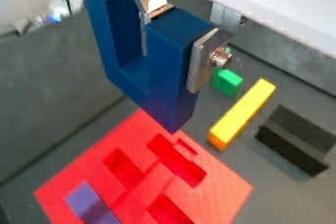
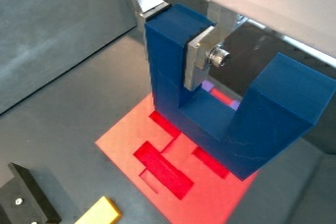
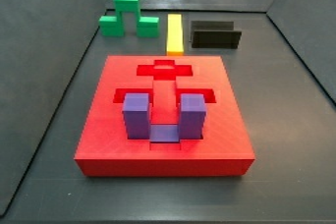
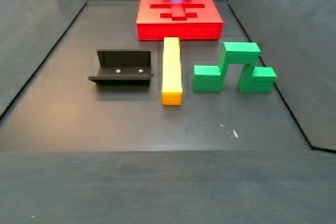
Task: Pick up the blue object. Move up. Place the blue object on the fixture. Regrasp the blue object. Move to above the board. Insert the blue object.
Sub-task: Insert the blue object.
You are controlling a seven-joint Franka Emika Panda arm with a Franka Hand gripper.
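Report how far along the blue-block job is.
Done, by the look of it: the gripper is shut on the blue object in both wrist views, and the fixture stands bare, so pickup and probably the regrasp are past. In hand: the block hangs above the board. Left: inserting it; the purple block already sits in one recess.
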